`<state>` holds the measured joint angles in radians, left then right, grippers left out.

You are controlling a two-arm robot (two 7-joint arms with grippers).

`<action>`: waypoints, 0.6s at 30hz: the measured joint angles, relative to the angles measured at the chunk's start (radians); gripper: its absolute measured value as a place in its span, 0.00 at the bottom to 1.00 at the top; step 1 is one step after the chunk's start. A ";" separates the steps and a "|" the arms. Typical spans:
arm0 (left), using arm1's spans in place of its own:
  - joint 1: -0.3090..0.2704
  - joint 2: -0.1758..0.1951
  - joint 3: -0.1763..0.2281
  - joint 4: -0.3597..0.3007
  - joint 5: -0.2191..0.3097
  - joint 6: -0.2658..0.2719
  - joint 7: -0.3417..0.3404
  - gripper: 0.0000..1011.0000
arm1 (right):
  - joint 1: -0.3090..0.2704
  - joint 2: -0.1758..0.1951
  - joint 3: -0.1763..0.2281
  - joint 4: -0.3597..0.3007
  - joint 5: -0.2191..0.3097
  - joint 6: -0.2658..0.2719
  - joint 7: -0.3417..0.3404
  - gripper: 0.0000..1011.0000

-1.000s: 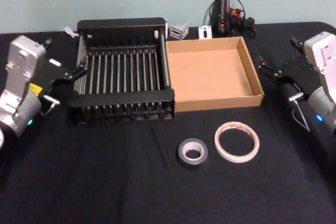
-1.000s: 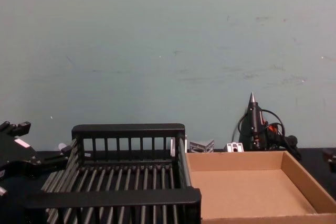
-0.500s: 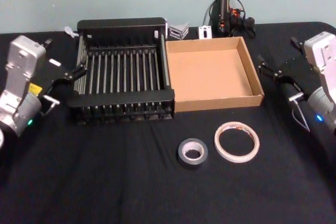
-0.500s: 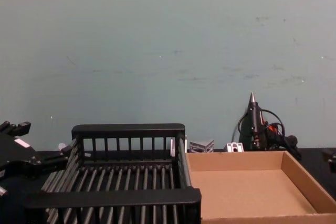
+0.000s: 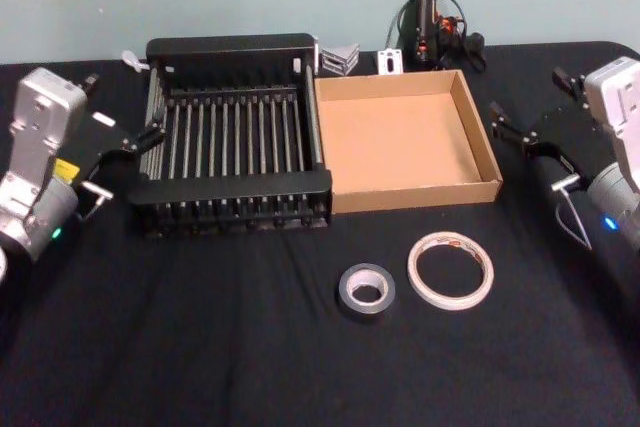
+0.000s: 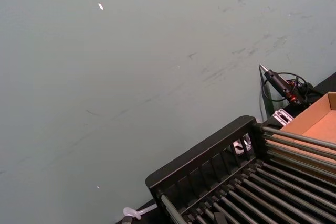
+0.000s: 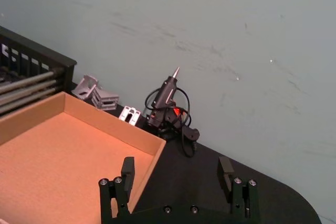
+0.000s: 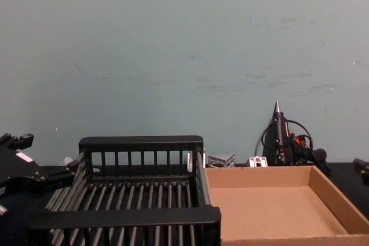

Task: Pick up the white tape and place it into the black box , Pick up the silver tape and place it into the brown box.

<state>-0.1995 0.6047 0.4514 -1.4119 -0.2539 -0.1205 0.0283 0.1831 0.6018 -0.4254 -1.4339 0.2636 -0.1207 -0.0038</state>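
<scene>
The white tape point(image 5: 451, 269) lies flat on the black cloth in front of the brown box point(image 5: 415, 194). Just left of it sits the silver tape point(image 5: 366, 290), a smaller, thicker roll. The black box point(image 5: 235, 187) stands left of the brown box, touching it, and both hold nothing. My left gripper point(image 5: 122, 109) hovers open at the black box's left side, also seen in the chest view point(image 8: 37, 156). My right gripper point(image 5: 528, 102) is open to the right of the brown box; in the right wrist view point(image 7: 177, 169) nothing is between its fingers, with the brown box's wall point(image 7: 113, 121) beyond.
A black glue gun point(image 5: 428, 12) with its cable stands at the table's back edge behind the brown box. Small metal brackets point(image 5: 340, 57) and a white plate point(image 5: 390, 60) lie beside it. Bare black cloth surrounds the two tapes.
My right gripper has shifted slightly up. The left arm, both tapes and both boxes have not moved.
</scene>
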 joint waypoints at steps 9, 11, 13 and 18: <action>0.000 0.000 0.000 0.000 0.000 0.000 0.000 0.99 | -0.063 0.021 0.044 -0.093 0.035 0.019 0.037 0.99; 0.000 0.000 0.000 0.000 0.000 0.000 0.000 0.99 | -0.079 0.027 0.053 -0.115 0.044 0.027 0.043 0.99; 0.000 0.000 0.000 0.000 0.000 0.000 0.000 0.99 | -0.104 0.034 0.068 -0.151 0.063 0.047 0.051 0.99; 0.000 0.000 0.000 0.000 0.000 0.000 0.000 0.99 | -0.156 0.047 0.096 -0.217 0.098 0.084 0.064 0.99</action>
<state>-0.1996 0.6047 0.4513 -1.4119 -0.2539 -0.1205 0.0283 0.0274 0.6486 -0.3293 -1.6511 0.3616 -0.0364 0.0607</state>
